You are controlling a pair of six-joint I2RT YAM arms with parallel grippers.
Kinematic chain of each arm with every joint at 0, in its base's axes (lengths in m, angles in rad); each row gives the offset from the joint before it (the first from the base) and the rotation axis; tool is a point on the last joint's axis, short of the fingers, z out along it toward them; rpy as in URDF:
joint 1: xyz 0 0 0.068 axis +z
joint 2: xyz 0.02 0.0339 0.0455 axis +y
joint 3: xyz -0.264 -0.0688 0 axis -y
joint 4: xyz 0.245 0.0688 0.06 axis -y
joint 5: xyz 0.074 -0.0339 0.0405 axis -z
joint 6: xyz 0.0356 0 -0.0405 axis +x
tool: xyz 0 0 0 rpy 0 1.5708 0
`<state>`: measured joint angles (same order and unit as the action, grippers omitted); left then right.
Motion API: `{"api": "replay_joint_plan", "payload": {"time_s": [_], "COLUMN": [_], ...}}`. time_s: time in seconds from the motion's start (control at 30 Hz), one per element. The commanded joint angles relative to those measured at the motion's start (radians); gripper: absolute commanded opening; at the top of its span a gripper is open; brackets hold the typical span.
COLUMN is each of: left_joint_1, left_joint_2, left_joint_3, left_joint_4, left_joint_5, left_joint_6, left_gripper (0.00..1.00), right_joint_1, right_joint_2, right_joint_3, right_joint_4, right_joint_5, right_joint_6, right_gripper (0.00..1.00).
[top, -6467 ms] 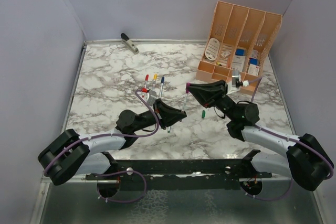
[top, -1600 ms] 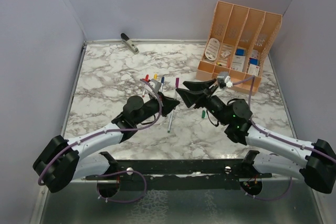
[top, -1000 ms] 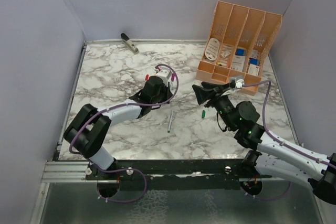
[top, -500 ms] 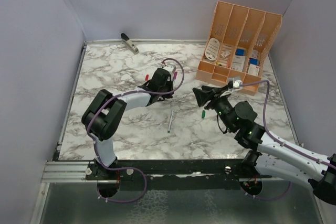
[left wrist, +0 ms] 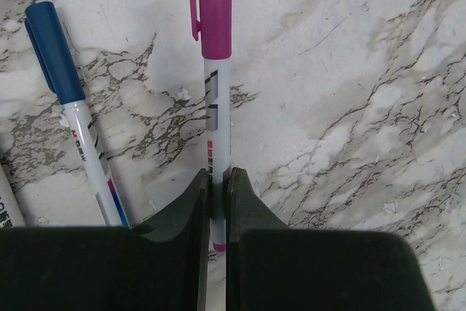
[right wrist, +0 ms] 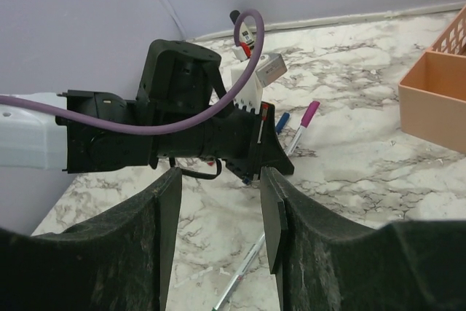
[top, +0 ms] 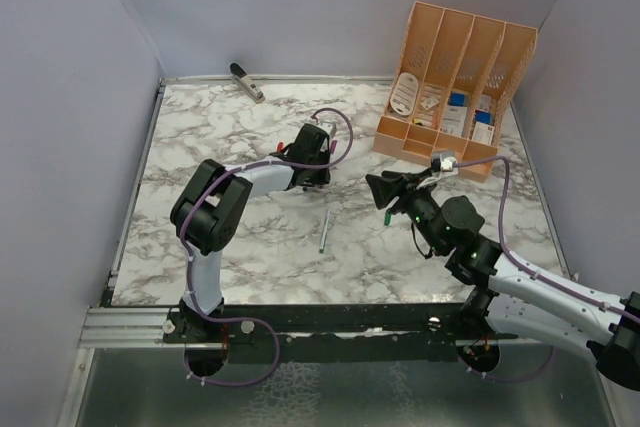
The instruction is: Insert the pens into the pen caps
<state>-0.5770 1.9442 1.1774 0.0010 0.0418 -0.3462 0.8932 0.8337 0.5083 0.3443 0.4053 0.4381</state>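
Note:
My left gripper (left wrist: 216, 180) is shut on the lower end of a white pen (left wrist: 217, 121) that wears a magenta cap (left wrist: 215, 5). This pen lies low over the marble, beside a blue-capped pen (left wrist: 54, 52). From above, the left gripper (top: 322, 169) sits at the table's middle back. My right gripper (right wrist: 222, 216) is open with nothing between its fingers, and it faces the left gripper from the right (top: 378, 187). An uncapped pen (top: 325, 231) lies loose on the marble, below the right fingers in the right wrist view (right wrist: 244, 274). A green cap (top: 387, 215) lies under the right gripper.
An orange desk organizer (top: 455, 77) with several compartments stands at the back right. A grey stapler-like tool (top: 246, 81) lies at the back wall. Purple walls close in the marble table on three sides.
The left arm has reached further back with the magenta-capped pen. The right gripper has drawn slightly nearer and lower, and has opened.

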Motion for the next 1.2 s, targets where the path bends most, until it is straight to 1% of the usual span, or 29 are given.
{"api": "replay_joint_plan", "payload": {"time_s": [0.0, 0.13, 0.43, 0.6, 0.8, 0.9, 1.03, 1.17], "left_joint_1": [0.005, 0.004, 0.004, 0.005, 0.005, 0.005, 0.005, 0.005], "left_joint_2": [0.049, 0.059, 0.061, 0.07, 0.052, 0.005, -0.078, -0.181], "left_joint_3": [0.051, 0.062, 0.063, 0.067, 0.057, 0.045, 0.028, -0.031], "left_joint_4": [-0.084, -0.101, -0.115, -0.121, -0.114, -0.106, -0.109, -0.105], "left_joint_5": [0.01, 0.005, -0.008, -0.01, -0.008, -0.01, -0.018, -0.029], "left_joint_6": [0.004, -0.004, -0.012, -0.014, -0.017, -0.014, -0.004, -0.004], "left_gripper": [0.06, 0.13, 0.24, 0.28, 0.31, 0.32, 0.34, 0.34], "right_joint_1": [0.004, 0.004, 0.004, 0.004, 0.004, 0.004, 0.004, 0.003], "right_joint_2": [-0.004, -0.003, -0.002, -0.016, -0.02, -0.016, 0.002, 0.018], "right_joint_3": [-0.011, -0.014, -0.013, -0.022, -0.024, -0.022, -0.01, 0.018], "right_joint_4": [0.005, 0.011, 0.0, -0.002, -0.022, -0.064, -0.188, -0.37], "right_joint_5": [-0.01, -0.011, 0.001, 0.009, 0.03, 0.08, 0.23, 0.342], "right_joint_6": [0.023, 0.027, 0.027, 0.03, 0.027, 0.038, 0.132, 0.27], "right_gripper": [0.46, 0.46, 0.46, 0.46, 0.46, 0.46, 0.45, 0.36]}}
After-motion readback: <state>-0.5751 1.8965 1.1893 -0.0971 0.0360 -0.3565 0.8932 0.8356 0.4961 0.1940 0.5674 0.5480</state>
